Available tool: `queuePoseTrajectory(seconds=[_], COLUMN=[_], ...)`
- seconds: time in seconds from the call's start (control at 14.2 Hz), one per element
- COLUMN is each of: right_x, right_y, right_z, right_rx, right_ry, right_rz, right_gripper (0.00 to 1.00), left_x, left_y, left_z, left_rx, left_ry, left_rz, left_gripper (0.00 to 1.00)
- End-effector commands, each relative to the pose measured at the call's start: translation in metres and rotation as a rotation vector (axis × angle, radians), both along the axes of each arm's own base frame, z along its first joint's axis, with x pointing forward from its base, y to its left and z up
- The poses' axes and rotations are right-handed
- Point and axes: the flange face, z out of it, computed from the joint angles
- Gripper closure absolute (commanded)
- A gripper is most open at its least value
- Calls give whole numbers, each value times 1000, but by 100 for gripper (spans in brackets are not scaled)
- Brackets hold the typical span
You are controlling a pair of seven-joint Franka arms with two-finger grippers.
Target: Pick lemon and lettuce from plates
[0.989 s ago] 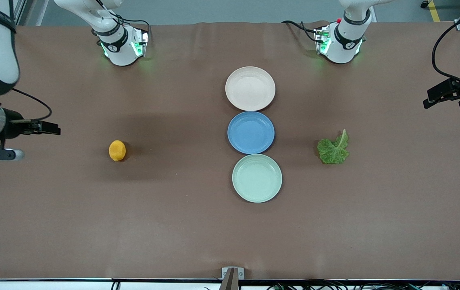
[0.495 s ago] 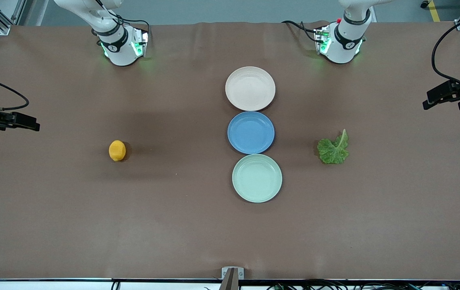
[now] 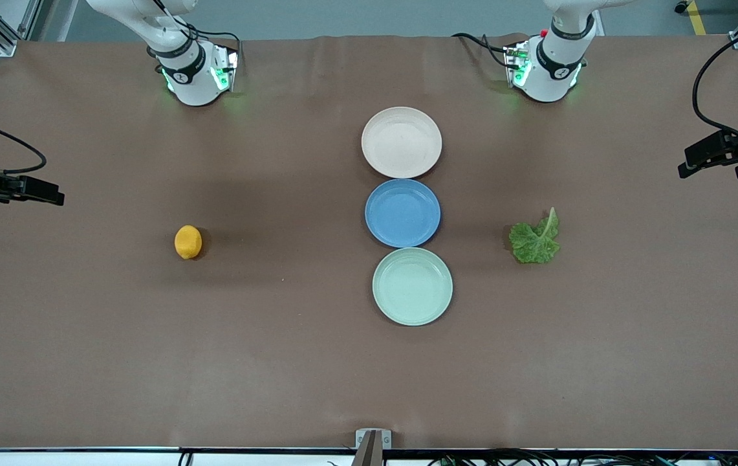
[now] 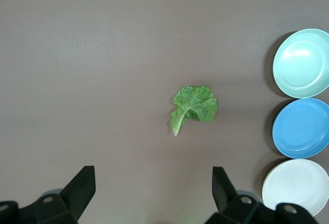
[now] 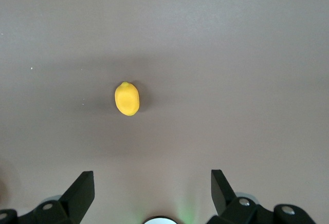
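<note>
Lemon [image 3: 188, 242] lies on bare bench [image 3: 278, 362] toward right arm's end, well apart from plates; right hand [image 5: 152, 193], fingers spread apart, is held high over that end. Lettuce [image 3: 535, 238] lies beside blue plate [image 3: 402, 213], stalk pointing away from front camera, served by left hand [image 4: 154, 196], likewise spread apart. Cream plate [image 3: 401, 142] and mint plate [image 3: 412, 286] are seen bare.

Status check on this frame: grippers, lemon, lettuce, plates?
Left gripper and right gripper open, high at table ends. Lemon and lettuce on bare table; cream plate and mint plate hold nothing. Nothing obstructing.
</note>
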Motion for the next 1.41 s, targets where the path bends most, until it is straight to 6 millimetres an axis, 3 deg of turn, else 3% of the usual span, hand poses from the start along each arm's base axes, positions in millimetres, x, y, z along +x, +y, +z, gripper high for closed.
queuePoseTrajectory(seconds=[0.0,0.21,0.57,1.34], right_x=[-30,-54,-72,-76], right_y=[-9,-7,-5,0], right_z=[20,18,27,38], right_rx=[7,9,8,29], right_ry=[-51,-97,-122,-160], right_rz=[-29,-24,-19,-20], right_gripper=[0,0,0,0], left_x=[1,1,1,2], left_y=[-2,-6,-7,-4], left_z=[7,7,8,14], left_rx=[15,17,18,18], left_ry=[-1,-1,-3,-21], left_rz=[-3,-8,-9,-7], left_gripper=[0,0,0,0])
